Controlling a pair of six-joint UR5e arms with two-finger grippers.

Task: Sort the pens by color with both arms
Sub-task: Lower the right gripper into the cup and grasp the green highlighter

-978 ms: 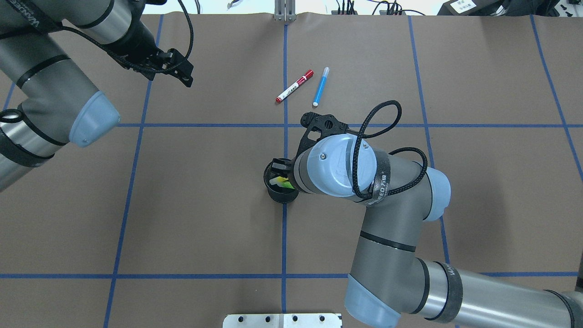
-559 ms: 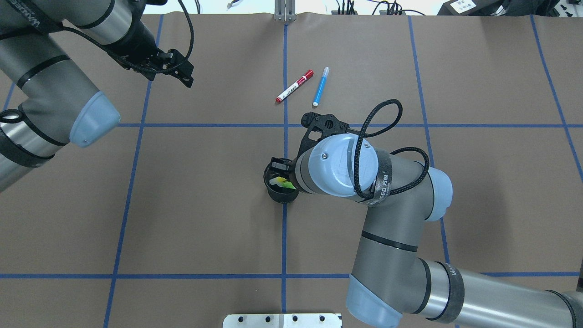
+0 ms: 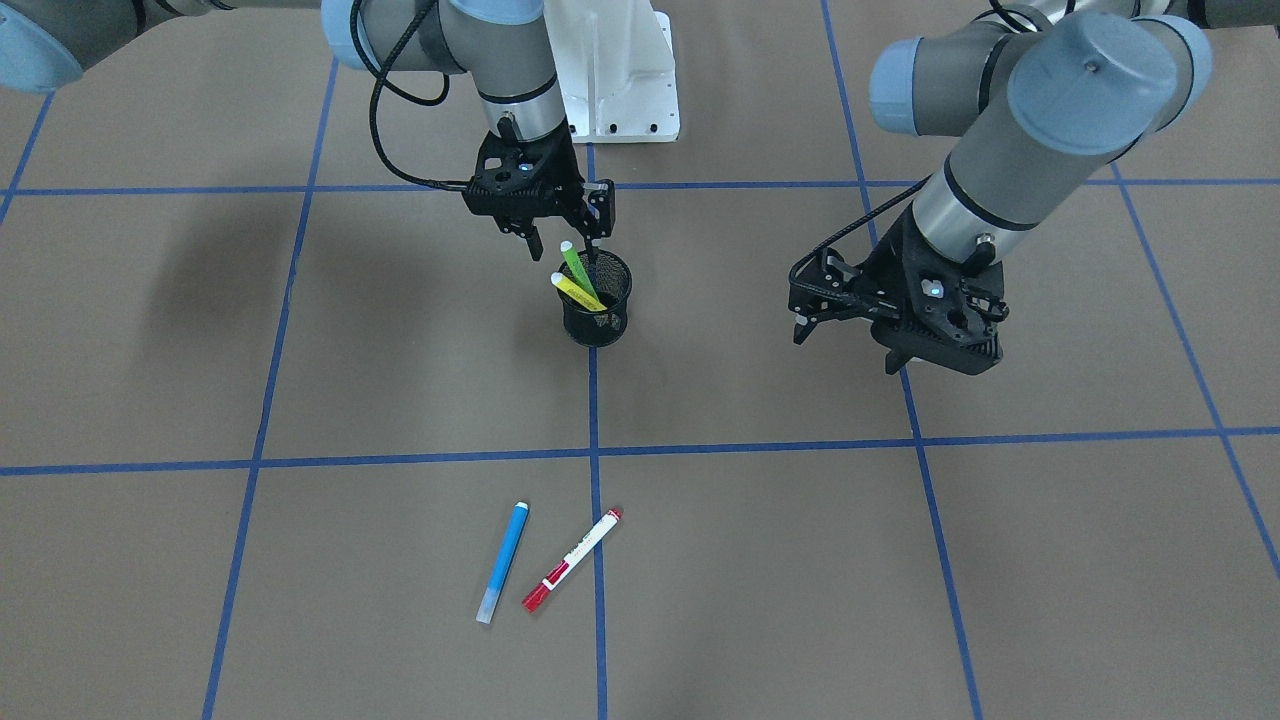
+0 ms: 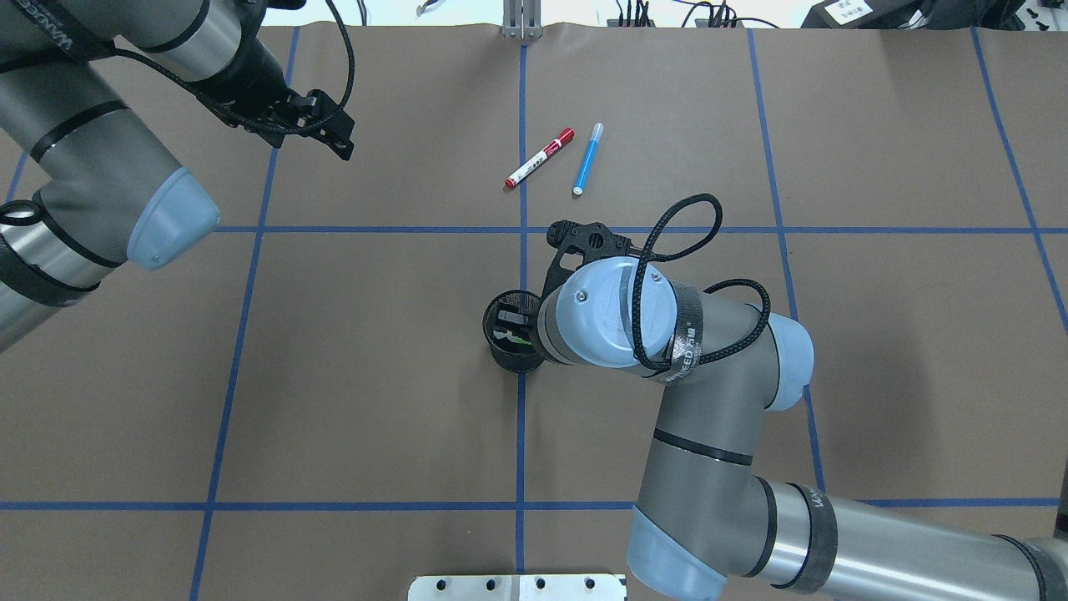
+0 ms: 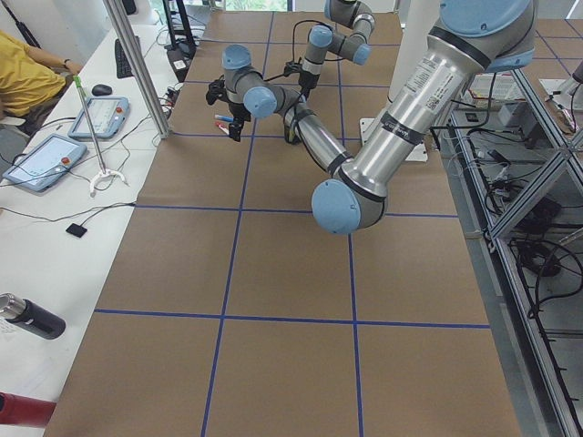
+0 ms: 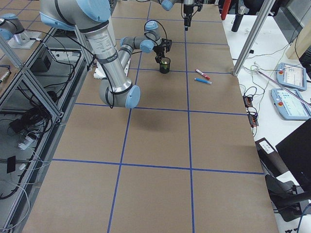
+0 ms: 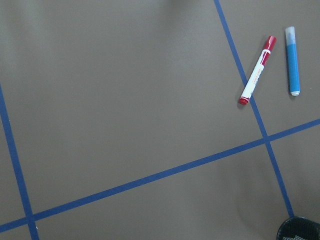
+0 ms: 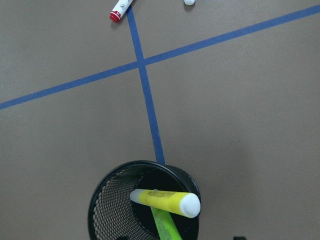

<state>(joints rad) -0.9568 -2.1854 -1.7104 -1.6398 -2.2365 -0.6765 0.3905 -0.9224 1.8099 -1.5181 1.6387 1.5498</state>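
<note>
A black mesh cup [image 3: 598,318] stands on the centre blue line and holds the green pen [image 3: 574,266] and the yellow pen [image 3: 577,292], both leaning. In the right wrist view the yellow pen [image 8: 165,198] lies over the green pen [image 8: 165,226] inside the cup [image 8: 105,200]. My right gripper [image 3: 563,245] hangs open right above the cup, its fingers either side of the green pen's top. The red-capped white pen [image 4: 541,158] and the blue pen [image 4: 587,159] lie side by side on the far table. My left gripper [image 3: 845,342] is open and empty, hovering off to the robot's left.
The brown table cover [image 4: 375,376] carries a grid of blue tape lines. The white bolted pedestal base [image 3: 620,80] stands at the robot's side of the table. Operators' tablets and cables lie beyond the far edge in the exterior right view [image 6: 291,92].
My right arm's wrist has shifted slightly toward the robot and over the cup, so less of the pens shows from overhead. The left arm and the two lying pens have not moved.
</note>
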